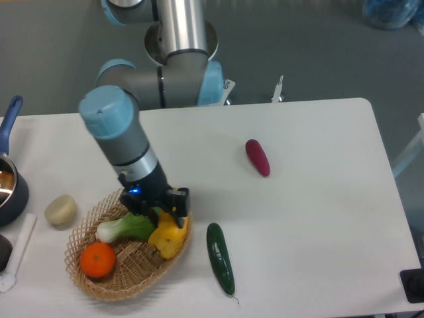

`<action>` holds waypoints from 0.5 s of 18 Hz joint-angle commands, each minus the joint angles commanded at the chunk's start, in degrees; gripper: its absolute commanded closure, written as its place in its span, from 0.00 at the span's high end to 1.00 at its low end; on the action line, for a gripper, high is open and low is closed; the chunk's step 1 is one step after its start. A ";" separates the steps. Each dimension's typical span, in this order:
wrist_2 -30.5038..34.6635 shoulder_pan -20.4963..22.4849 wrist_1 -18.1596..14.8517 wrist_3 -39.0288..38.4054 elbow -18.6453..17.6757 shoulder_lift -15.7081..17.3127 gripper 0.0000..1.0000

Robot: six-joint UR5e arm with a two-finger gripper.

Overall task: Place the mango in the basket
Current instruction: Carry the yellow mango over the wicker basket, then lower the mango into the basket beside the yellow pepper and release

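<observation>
The basket [112,281] is a tan woven oval at the front left of the table. The yellow-orange mango [169,240] leans on the inside of its right rim, lower end in the basket. My gripper [169,213] stands tilted over the mango's upper end. Its black fingers [180,201] sit on either side of that end and look closed on it. The gripper body hides the top of the fruit.
A round orange [98,259] and a green-and-white leafy vegetable [126,228] lie in the basket. A dark green cucumber [220,257] lies just right of it. A purple-red vegetable [257,157], a pale lump [61,209] and a blue-handled pot [10,189] are also on the table.
</observation>
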 joint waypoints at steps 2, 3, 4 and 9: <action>0.09 -0.97 0.00 -0.09 -0.09 -0.09 0.45; 0.09 -1.58 0.00 -0.17 -0.09 -0.35 0.45; 0.09 -2.20 0.09 -0.35 0.00 -0.87 0.45; 0.00 -4.66 0.00 -0.61 -0.17 -2.90 0.46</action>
